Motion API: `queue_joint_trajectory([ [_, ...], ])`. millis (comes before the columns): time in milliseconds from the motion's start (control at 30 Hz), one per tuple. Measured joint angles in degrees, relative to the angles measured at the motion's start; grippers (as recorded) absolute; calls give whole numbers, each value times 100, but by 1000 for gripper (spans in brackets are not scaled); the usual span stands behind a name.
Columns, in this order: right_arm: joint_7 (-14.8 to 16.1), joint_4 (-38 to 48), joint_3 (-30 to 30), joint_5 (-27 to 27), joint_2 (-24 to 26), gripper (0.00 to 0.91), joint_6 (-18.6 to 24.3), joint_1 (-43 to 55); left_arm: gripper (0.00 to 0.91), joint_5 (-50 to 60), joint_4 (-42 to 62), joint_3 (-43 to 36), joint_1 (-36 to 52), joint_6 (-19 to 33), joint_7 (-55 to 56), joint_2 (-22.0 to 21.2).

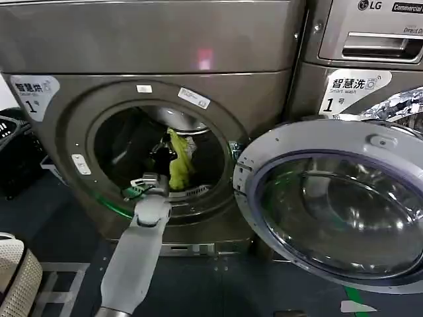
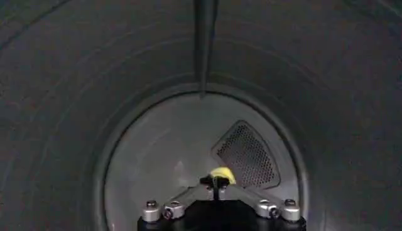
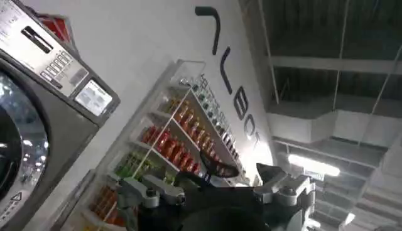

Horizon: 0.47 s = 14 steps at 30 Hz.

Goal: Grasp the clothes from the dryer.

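The dryer point(image 1: 165, 39) is a bronze-grey front-loader, and its glass door point(image 1: 330, 198) is swung wide open to the right. My left arm reaches through the round porthole. Inside the drum, my left gripper point(image 1: 162, 156) is shut on a yellow-green piece of the clothes point(image 1: 180, 165), which hangs down from the fingertips. From the left wrist view, the left gripper point(image 2: 215, 182) has its fingertips pressed together, with a bit of the yellow-green cloth point(image 2: 224, 174) showing between them against the drum's back wall. My right gripper point(image 3: 206, 174) points up and away from the dryer, open and holding nothing.
A second machine with an LG logo point(image 1: 370, 39) stands right of the dryer, behind the open door. A dark basket point(image 1: 13, 145) sits at the left and a cream lattice basket point(image 1: 16, 277) at the lower left. A shelf of bottles point(image 3: 176, 138) stands beyond the right gripper.
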<state>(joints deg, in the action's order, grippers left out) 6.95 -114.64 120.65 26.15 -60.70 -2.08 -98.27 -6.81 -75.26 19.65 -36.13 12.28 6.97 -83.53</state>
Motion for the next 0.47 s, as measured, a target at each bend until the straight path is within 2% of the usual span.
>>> queue_joint_trajectory([
  [467, 27, -78, 10, 18, -28, 907, -47, -36, 0, -54, 10, -31, 27, -73, -12, 41],
])
